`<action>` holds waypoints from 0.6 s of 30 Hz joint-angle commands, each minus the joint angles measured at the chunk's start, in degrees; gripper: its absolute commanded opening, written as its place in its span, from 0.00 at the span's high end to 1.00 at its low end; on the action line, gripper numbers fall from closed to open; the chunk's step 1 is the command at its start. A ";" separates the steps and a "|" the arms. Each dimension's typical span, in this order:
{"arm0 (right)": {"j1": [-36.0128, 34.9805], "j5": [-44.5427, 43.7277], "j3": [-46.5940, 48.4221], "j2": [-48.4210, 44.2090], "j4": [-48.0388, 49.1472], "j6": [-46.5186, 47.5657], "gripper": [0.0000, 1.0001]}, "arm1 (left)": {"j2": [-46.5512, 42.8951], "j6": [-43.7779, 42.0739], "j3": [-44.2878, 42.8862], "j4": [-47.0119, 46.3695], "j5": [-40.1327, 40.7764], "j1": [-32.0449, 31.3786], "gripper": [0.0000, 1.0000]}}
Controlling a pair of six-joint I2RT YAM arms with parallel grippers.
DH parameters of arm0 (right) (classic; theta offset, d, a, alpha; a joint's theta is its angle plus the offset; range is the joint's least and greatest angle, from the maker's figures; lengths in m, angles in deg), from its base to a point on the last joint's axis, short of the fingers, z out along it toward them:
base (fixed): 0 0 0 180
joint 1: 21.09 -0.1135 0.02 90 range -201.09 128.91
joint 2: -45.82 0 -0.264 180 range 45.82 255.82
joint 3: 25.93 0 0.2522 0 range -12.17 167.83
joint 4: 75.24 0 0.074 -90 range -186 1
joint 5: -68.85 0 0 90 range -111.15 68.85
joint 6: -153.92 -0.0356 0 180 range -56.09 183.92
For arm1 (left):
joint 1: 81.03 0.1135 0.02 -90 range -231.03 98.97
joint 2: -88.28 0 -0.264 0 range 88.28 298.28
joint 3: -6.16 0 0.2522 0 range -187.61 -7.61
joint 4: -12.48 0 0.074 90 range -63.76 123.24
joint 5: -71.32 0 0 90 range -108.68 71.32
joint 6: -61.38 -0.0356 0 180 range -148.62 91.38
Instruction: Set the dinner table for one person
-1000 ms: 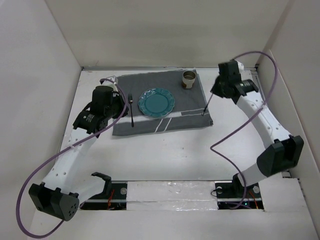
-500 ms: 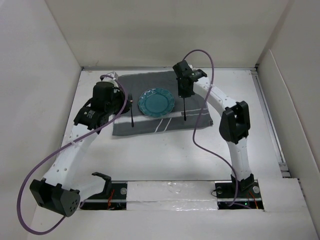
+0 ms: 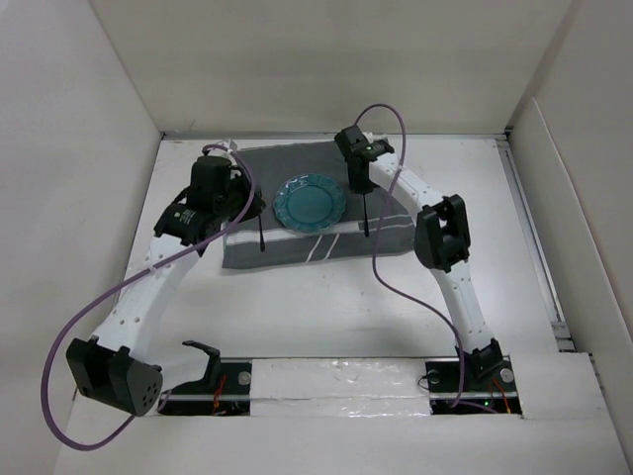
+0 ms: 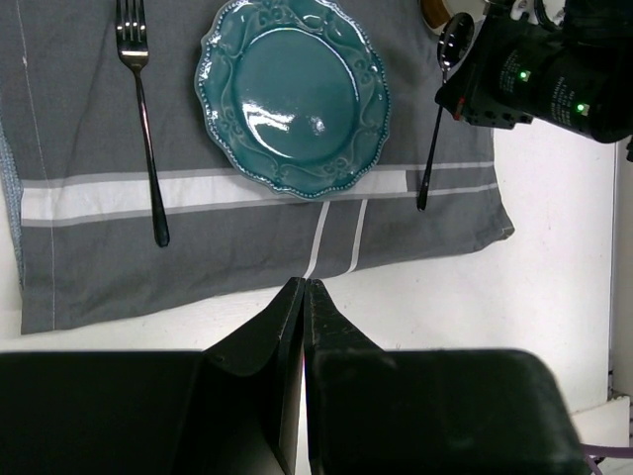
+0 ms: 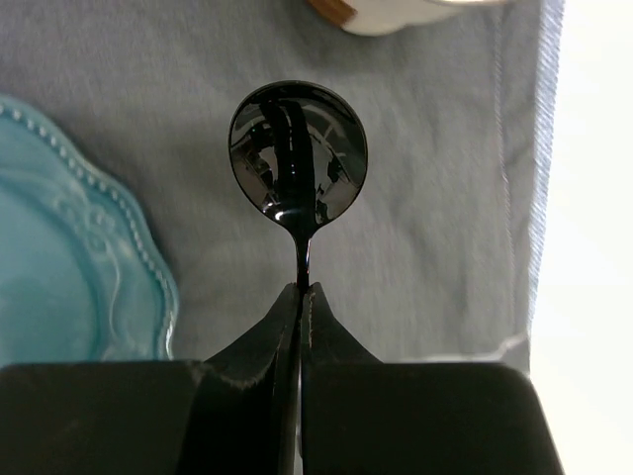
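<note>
Right gripper [image 5: 300,292]: fingers pressed together on the handle of the spoon [image 5: 298,148], with the bowl projecting ahead of the fingertips. Left gripper [image 4: 304,287]: fingers together, nothing between them, held above the near edge of the cloth.

1. Dinner table [image 3: 326,307]: matte white surface spanning the whole work area. Both arm bases sit at its near edge.
2. Cloth [image 4: 227,257]: grey with pale stripes, laid flat on the far central part of the dinner table. All the tableware is on or over it.
3. Plate [image 4: 293,94]: teal, scalloped rim, resting at the centre of the cloth.
4. Fork [image 4: 146,129]: dark metal, lying on the cloth just left of the plate, tines pointing to the far side, apart from the plate rim.
5. Spoon: dark metal, positioned just right of the plate, handle running parallel to the fork. Contact between the handle tip and the cloth cannot be determined.
6. Round white vessel [image 5: 386,12]: only its brown-rimmed edge shows, beyond the spoon bowl on the cloth.
</note>
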 commanded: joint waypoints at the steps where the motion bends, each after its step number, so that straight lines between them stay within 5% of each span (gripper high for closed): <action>1: 0.08 -1.63 4.43 2.03 1.62 1.09 1.00 | 0.63 0.41 -2.35 -2.61 -0.98 -0.03 1.00; 14: -1.59 -0.40 6.19 6.43 6.01 0.66 1.00 | 2.91 -0.56 -2.00 -2.70 -0.54 -0.03 1.00; 18: -2.12 -0.66 4.96 5.48 6.36 -1.27 0.75 | 2.91 -0.91 -2.00 -2.26 0.34 -0.03 0.98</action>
